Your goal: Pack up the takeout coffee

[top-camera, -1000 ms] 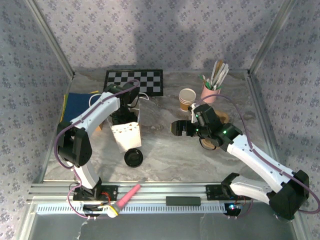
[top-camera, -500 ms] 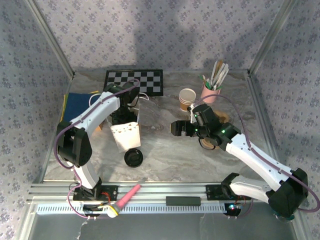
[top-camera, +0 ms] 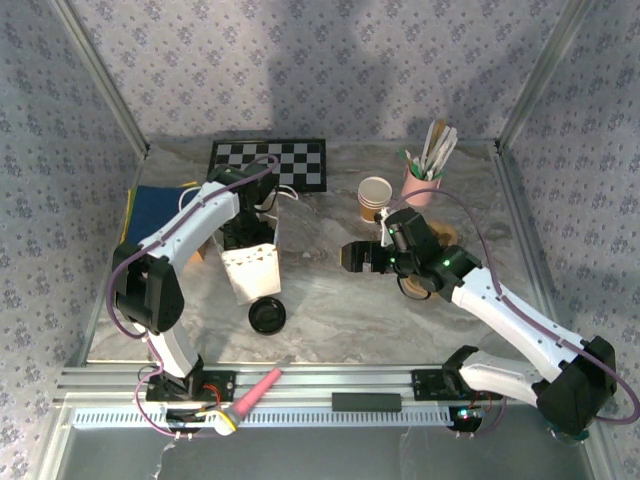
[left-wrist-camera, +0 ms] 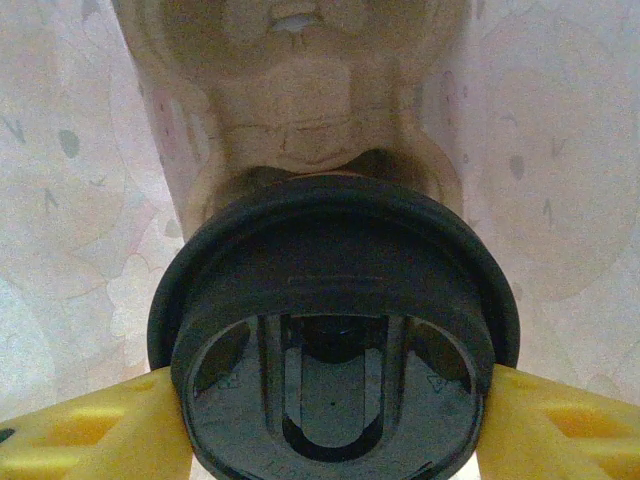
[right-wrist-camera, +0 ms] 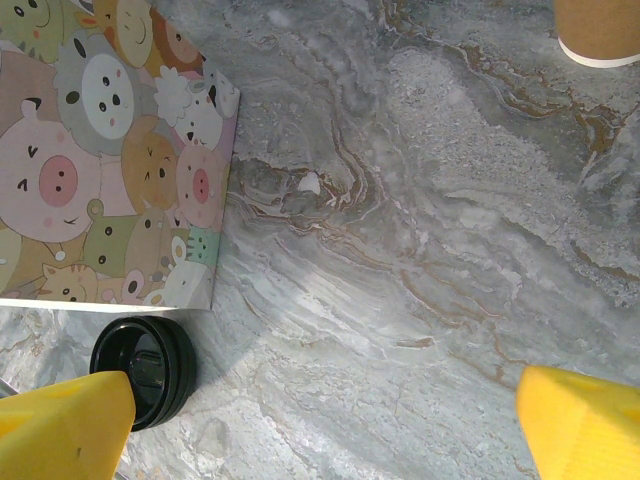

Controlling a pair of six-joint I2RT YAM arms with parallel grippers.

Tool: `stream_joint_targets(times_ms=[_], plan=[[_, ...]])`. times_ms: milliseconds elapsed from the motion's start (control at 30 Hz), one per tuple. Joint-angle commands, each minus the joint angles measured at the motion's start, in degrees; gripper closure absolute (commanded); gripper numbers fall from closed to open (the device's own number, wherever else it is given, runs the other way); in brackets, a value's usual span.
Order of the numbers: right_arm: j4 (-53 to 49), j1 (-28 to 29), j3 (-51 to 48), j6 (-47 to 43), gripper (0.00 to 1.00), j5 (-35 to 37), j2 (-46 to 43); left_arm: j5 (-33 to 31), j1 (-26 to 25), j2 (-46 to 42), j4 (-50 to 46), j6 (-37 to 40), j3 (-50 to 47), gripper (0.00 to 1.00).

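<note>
Left gripper (left-wrist-camera: 330, 440) is lowered into the paper bag (top-camera: 250, 268), left of centre in the top view. The takeout coffee (left-wrist-camera: 330, 310) is found inside the bag, centre-low in the left wrist frame, with a dark lid facing the camera. Its long axis is judged to run straight away from the fingers, down the bag's depth. Yellow fingers (left-wrist-camera: 90, 435) are set part-way apart, one at each side of the lid rim; pressing or just beside cannot be told. A loose black lid (top-camera: 267, 316) is seen on the table (top-camera: 330, 330) just below the bag. Right gripper (top-camera: 360, 257) is spread wide with nothing in it, right of the bag and well apart from the coffee. Stacked cups (top-camera: 375, 198) are seen further up right. The left arm is judged nearer by far; the next move is judged to turn on a straight pull-out along that axis, clear of the rim.
</note>
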Motion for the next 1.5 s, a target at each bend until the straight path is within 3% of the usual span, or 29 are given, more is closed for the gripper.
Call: stream_joint_targets(times_ms=[0, 1467], plan=[[-0.1, 0.4, 0.8, 0.6, 0.0, 0.6, 0.2, -1.2, 0.5, -1.1, -2.3, -0.6, 1.6, 0.32], [-0.4, 0.5, 1.2, 0.5, 0.0, 0.6, 0.2, -1.0, 0.4, -2.0, -2.8, -1.0, 1.4, 0.26]])
